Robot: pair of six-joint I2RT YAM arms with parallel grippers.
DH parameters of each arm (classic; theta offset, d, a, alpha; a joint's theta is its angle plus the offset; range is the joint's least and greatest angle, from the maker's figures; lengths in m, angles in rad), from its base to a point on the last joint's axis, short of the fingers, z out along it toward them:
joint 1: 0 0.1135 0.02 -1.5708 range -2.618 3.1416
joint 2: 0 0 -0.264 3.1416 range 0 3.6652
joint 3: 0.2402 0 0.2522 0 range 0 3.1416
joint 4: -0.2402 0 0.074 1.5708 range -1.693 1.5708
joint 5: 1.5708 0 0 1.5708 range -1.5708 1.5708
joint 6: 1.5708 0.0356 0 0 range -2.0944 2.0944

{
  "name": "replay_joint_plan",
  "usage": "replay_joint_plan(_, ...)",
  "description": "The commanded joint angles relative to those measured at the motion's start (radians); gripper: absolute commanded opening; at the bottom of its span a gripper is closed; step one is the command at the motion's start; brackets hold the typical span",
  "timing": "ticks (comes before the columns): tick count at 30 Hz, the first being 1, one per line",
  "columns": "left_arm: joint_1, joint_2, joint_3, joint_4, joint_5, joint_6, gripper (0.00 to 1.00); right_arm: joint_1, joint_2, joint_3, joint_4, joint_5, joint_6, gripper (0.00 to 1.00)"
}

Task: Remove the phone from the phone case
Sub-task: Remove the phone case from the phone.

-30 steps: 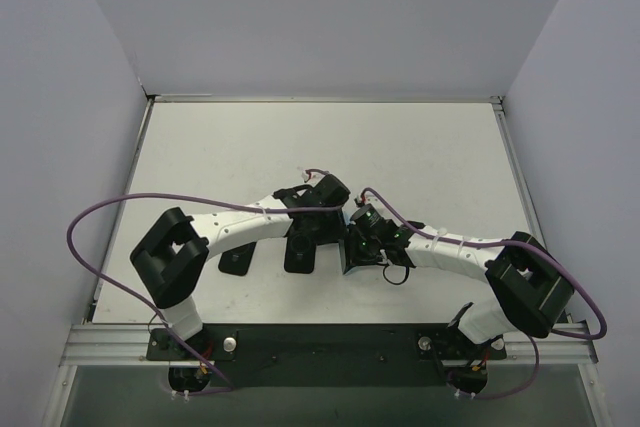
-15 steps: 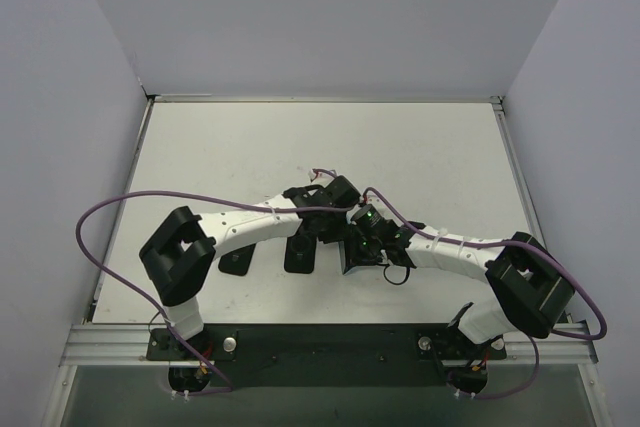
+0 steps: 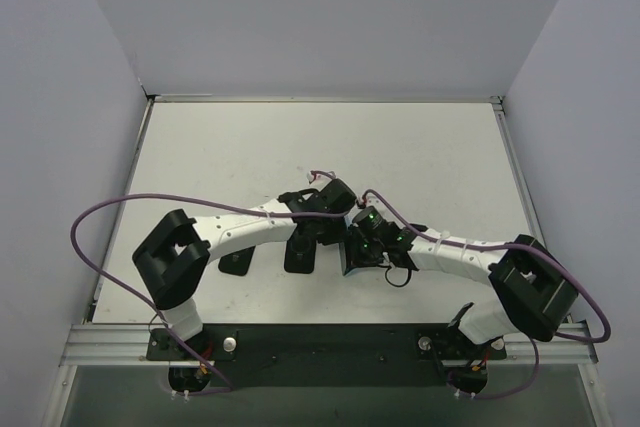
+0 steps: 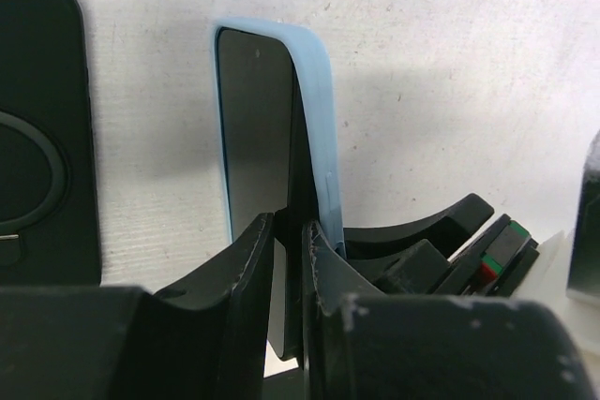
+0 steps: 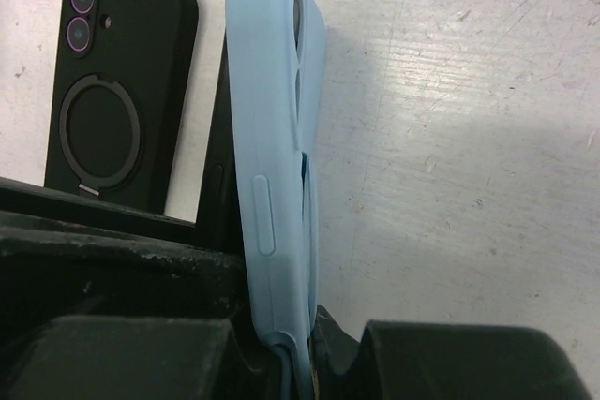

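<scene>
A light blue phone case (image 5: 277,138) stands on edge between the two grippers, with the dark phone (image 4: 253,128) in its open side. In the left wrist view the phone's black edge stands slightly away from the blue case (image 4: 319,110). My left gripper (image 4: 289,259) is shut on the phone's edge. My right gripper (image 5: 300,344) is shut on the blue case's lower end. From above, both grippers (image 3: 340,230) (image 3: 357,247) meet at the table's middle over the phone and case (image 3: 350,259).
A black cased phone with a ring on its back (image 5: 117,91) lies flat just to the left, also seen from above (image 3: 302,252). Another black item (image 3: 236,262) lies further left. Purple cables loop over both arms.
The left wrist has barely moved. The right arm has barely moved.
</scene>
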Motion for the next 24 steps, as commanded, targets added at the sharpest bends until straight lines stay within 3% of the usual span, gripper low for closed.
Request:
replay_joint_plan(1, 0.059, 0.002, -0.133, -0.185, -0.084, 0.041, 0.00, -0.013, -0.080, -0.062, -0.177, -0.052, -0.029, 0.00)
replay_joint_plan(8, 0.082, -0.077, -0.177, -0.105, 0.016, 0.102, 0.00, -0.017, -0.143, -0.076, -0.206, -0.028, -0.021, 0.00)
replay_joint_plan(14, 0.083, -0.106, -0.209, -0.054, 0.079, 0.122, 0.01, -0.006, -0.150, -0.023, -0.350, 0.139, 0.117, 0.00)
replay_joint_plan(16, 0.083, -0.124, -0.230, 0.001, 0.116, 0.139, 0.13, 0.000, -0.141, 0.011, -0.398, 0.184, 0.175, 0.00)
replay_joint_plan(17, 0.083, -0.153, -0.265, 0.021, 0.126, 0.145, 0.33, 0.000, -0.138, 0.020, -0.439, 0.219, 0.224, 0.00)
replay_joint_plan(19, 0.083, -0.189, -0.304, 0.091, 0.154, 0.150, 0.48, -0.004, -0.130, 0.046, -0.465, 0.231, 0.260, 0.00)
replay_joint_plan(20, 0.083, -0.231, -0.356, 0.117, 0.159, 0.152, 0.65, -0.006, -0.126, 0.056, -0.478, 0.221, 0.284, 0.00)
replay_joint_plan(24, 0.094, -0.356, -0.504, 0.305, 0.185, 0.164, 0.76, -0.035, -0.104, 0.097, -0.511, 0.162, 0.327, 0.00)
